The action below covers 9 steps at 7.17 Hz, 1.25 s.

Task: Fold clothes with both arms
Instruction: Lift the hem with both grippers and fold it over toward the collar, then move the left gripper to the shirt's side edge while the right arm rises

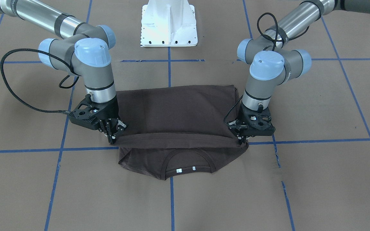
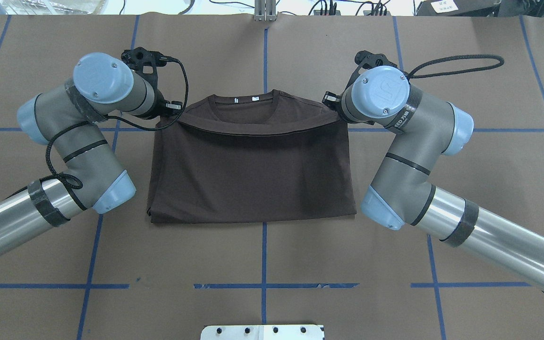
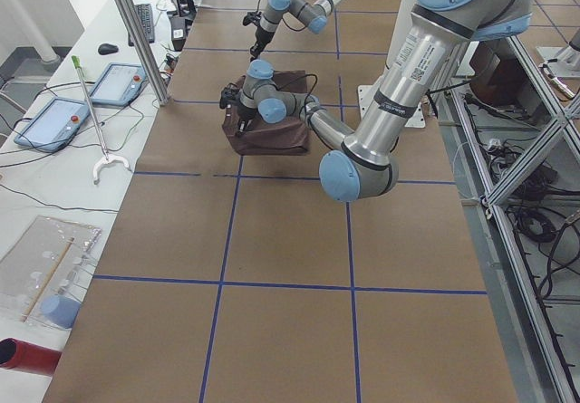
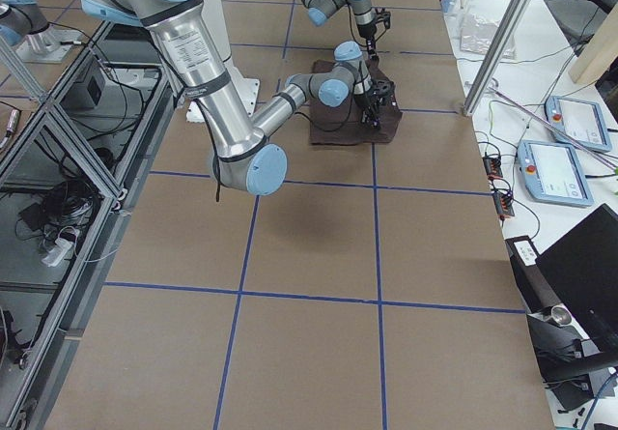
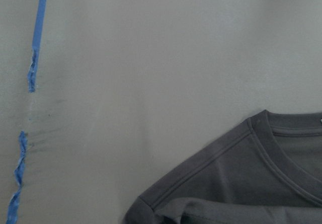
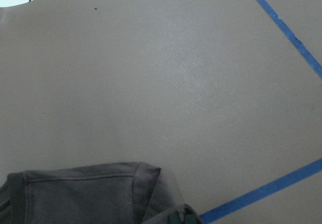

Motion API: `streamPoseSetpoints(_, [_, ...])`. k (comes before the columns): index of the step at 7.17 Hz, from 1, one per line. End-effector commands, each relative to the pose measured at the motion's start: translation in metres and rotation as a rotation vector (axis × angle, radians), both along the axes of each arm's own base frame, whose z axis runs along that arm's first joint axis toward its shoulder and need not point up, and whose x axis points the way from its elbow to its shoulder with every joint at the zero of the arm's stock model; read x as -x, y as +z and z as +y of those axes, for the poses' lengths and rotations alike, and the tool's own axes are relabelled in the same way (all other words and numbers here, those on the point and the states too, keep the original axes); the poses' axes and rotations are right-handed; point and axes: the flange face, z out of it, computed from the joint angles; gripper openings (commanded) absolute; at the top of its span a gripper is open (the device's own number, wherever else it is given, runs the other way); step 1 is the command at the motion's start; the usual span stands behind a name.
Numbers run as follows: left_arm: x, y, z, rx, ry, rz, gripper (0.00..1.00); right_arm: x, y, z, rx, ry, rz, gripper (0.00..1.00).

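Observation:
The clothes are one dark brown T-shirt (image 1: pixel 175 109) lying on the table, its lower part folded over the body toward the collar (image 1: pixel 188 160), where small white labels show. My left gripper (image 1: pixel 242 137) is shut on one end of the folded-over edge. My right gripper (image 1: pixel 112 136) is shut on the other end. From overhead the shirt (image 2: pixel 253 174) is a neat rectangle between the left arm (image 2: pixel 78 141) and the right arm (image 2: pixel 404 156), and the gripper fingers show at the folded edge. The left wrist view shows a shoulder and the collar (image 5: pixel 241 178). The right wrist view shows the other shoulder (image 6: pixel 85 194).
The table is covered in brown paper with blue tape grid lines (image 1: pixel 171 192). The white pedestal base (image 1: pixel 169 25) stands on the robot's side. Tablets (image 3: pixel 118 81) and cables lie on a side bench beyond the table's far edge.

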Motion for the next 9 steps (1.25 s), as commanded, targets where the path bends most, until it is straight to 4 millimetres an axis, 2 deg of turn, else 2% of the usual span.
streamPoseSetpoints(1, [-0.001, 0.006, -0.001, 0.002, 0.0, -0.003, 0.0, 0.004, 0.009, -0.004, 0.009, -0.001, 0.014, 0.0])
streamPoseSetpoints(2, [-0.001, 0.008, 0.0, 0.004, 0.001, -0.007, 0.0, 0.005, 0.012, -0.005, 0.013, -0.001, 0.018, 0.09])
streamPoseSetpoints(3, [0.001, 0.009, 0.0, -0.045, 0.047, -0.035, 0.87, 0.008, 0.017, -0.006, 0.007, -0.012, 0.038, 0.99])
streamPoseSetpoints(4, [0.013, 0.004, 0.002, -0.1, 0.079, -0.047, 1.0, 0.002, 0.009, -0.01, -0.036, -0.05, 0.048, 1.0])
streamPoseSetpoints(5, [0.035, 0.01, 0.027, -0.111, 0.091, -0.027, 1.0, -0.014, 0.0, -0.018, -0.063, -0.122, 0.035, 1.0])
streamPoseSetpoints(6, [0.059, 0.008, 0.05, -0.123, 0.083, -0.001, 1.0, -0.026, -0.003, -0.02, -0.067, -0.166, 0.013, 1.0])
streamPoseSetpoints(7, [0.077, 0.018, 0.084, -0.107, 0.082, 0.022, 1.0, -0.028, -0.005, -0.018, -0.072, -0.166, 0.008, 1.0])
streamPoseSetpoints(8, [0.064, 0.029, 0.128, -0.037, 0.077, 0.078, 1.0, -0.028, -0.004, -0.018, -0.072, -0.166, 0.008, 1.0])
streamPoseSetpoints(9, [0.049, 0.033, 0.158, 0.03, 0.054, 0.16, 0.84, -0.028, -0.004, -0.017, -0.072, -0.166, 0.009, 1.0])
